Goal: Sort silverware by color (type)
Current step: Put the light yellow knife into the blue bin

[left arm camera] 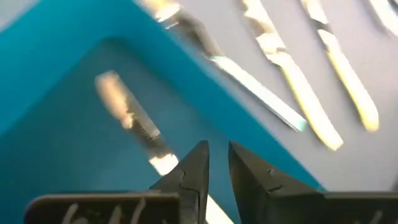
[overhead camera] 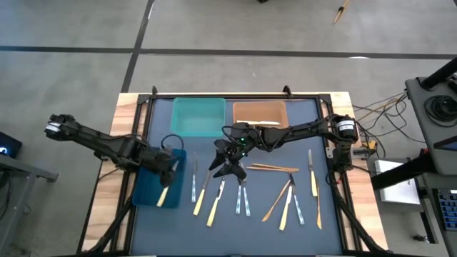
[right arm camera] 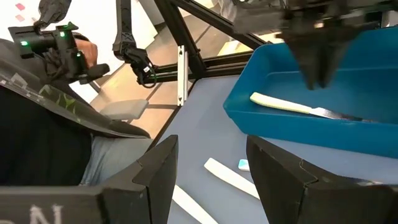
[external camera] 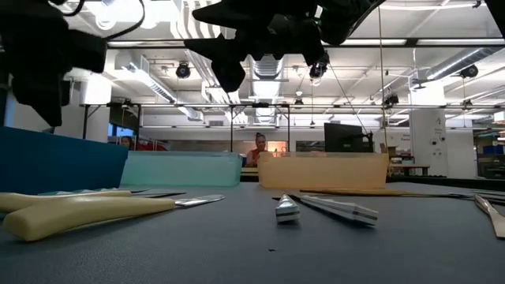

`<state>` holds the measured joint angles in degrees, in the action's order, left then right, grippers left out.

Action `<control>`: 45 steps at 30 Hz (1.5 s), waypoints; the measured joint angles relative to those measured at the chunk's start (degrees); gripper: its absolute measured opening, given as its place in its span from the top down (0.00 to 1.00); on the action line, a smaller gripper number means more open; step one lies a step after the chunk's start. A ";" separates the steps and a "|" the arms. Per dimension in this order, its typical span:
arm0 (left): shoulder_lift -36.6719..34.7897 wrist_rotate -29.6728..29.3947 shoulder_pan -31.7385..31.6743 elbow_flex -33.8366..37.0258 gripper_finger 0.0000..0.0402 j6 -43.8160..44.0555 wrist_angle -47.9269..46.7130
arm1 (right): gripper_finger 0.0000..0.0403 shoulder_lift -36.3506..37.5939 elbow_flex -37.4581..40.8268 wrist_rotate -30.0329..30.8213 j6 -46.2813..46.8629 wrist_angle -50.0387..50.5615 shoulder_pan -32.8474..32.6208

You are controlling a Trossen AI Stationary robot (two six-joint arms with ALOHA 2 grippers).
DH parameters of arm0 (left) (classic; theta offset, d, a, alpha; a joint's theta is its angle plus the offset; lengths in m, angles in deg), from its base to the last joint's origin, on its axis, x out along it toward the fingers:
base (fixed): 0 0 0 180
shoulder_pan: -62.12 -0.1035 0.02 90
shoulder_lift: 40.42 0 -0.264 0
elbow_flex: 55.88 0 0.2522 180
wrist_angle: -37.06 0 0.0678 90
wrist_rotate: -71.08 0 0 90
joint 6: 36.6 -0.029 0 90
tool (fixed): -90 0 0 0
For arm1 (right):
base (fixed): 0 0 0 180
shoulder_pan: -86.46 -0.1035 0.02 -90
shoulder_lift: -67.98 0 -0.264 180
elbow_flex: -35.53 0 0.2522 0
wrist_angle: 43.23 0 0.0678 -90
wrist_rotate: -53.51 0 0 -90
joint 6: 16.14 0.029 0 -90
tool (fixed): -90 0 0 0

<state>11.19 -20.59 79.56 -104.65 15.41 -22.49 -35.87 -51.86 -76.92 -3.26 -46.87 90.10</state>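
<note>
A pale yellow knife [right arm camera: 292, 106] lies flat on the floor of the blue bin [overhead camera: 148, 187] at the mat's left. My left gripper [left arm camera: 217, 158] hangs over it, pointing steeply down, fingers a little open with nothing between them. My right gripper [right arm camera: 208, 168] hovers partly open above the middle of the mat [overhead camera: 227, 165], holding nothing. More silverware lies on the mat: yellow pieces [overhead camera: 214, 210], grey pieces [overhead camera: 243, 201] and orange-tan pieces [overhead camera: 273, 168].
A teal bin [overhead camera: 198, 116] and a tan bin [overhead camera: 259, 113] stand along the mat's far edge; a pale piece [overhead camera: 263, 123] lies in the tan one. Black frame rails border the mat. A person sits far back in the room [external camera: 258, 148].
</note>
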 joint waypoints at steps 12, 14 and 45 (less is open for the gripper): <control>10.34 -0.69 6.54 0.02 1.00 -7.41 1.25 | 0.55 -0.02 0.02 0.00 -1.05 1.04 -0.02; 12.69 -0.78 6.66 0.02 1.00 -7.39 1.47 | 0.55 -0.02 0.02 0.00 -1.35 1.01 -0.02; 25.60 -1.51 6.63 0.15 1.00 3.37 -3.97 | 0.55 -0.11 0.02 0.07 -1.44 1.10 -0.02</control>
<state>36.80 -22.11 86.20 -104.50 18.78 -26.46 -35.98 -51.84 -76.85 -4.70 -45.76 90.08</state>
